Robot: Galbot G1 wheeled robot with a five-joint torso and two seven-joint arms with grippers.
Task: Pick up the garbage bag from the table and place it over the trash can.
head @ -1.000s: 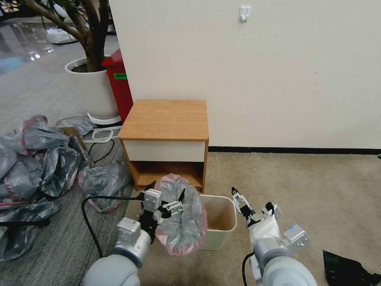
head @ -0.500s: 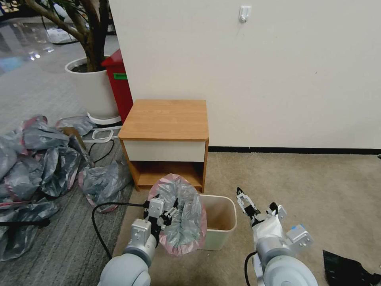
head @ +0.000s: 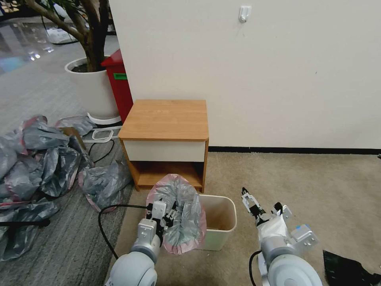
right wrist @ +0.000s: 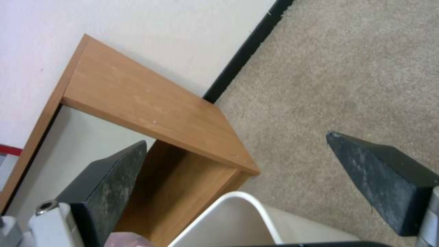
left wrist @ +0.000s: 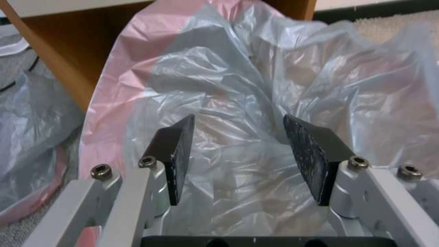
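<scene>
**Bag at left rim of bin, both grippers agape**

Head view, lower centre: garbage bag (head: 179, 216) stands puffed up at the left side of the trash can (head: 222, 230). Thin, see-through grey film, heavily crinkled, w/ a pink band round its edge; mouth gapes toward the robot, showing folded grey inside. Its right side overlaps the bin's left rim; bottom pink edge hangs down past the bin's outer left wall. Whether it's hooked over the rim: can't tell.

Left gripper (head: 168, 212) is lower centre-left, right at the bag's mouth. Left wrist view: the two black pads (left wrist: 176, 154) stand apart, w/ crumpled grey film spread behind and between them, nothing pinched; pink band arcs across upper left of that frame, the wooden side of the table (left wrist: 59, 55) behind it.

Right gripper (head: 249, 202) is lower centre-right, just right of the bin, over the beige carpet (head: 309, 190). Right wrist view: fingers wide apart, holding nothing; bin rim (right wrist: 228, 212) at bottom centre, table (right wrist: 151, 106) in centre-left.

Table (head: 166, 119) sits mid-frame against the wall, top bare, behind and left of bin. Pile of other grey-pink bags (head: 39, 159) at left edge; red bin (head: 119, 87) and white planter (head: 93, 89) upper left.
</scene>
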